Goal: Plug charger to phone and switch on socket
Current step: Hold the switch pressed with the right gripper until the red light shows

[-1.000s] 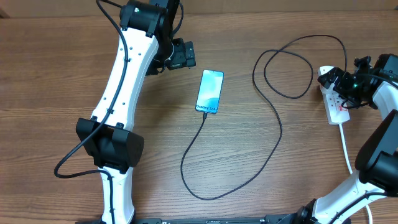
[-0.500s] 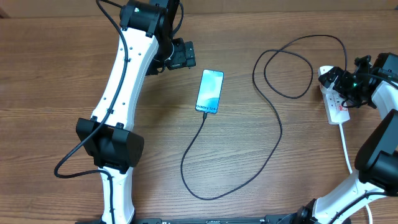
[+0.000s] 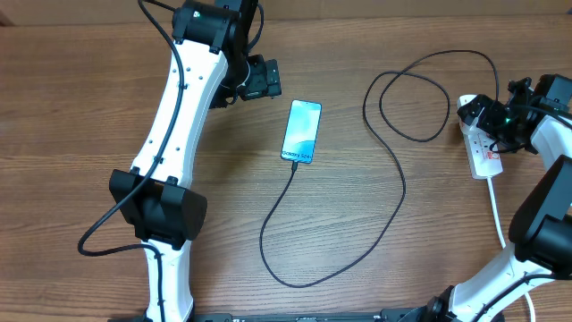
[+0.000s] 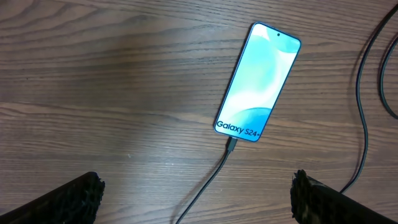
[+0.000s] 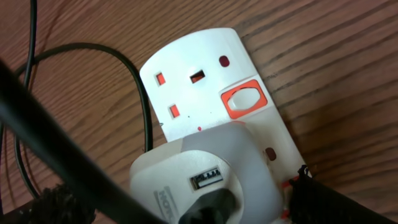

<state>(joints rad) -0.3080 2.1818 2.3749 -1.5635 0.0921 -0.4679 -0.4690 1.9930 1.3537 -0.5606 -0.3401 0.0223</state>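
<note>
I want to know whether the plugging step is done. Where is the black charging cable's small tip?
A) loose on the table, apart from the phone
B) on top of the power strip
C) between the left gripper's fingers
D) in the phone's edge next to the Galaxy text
D: in the left wrist view the charger ends with its connector seated in the phone, at the edge by the Galaxy text.
</note>
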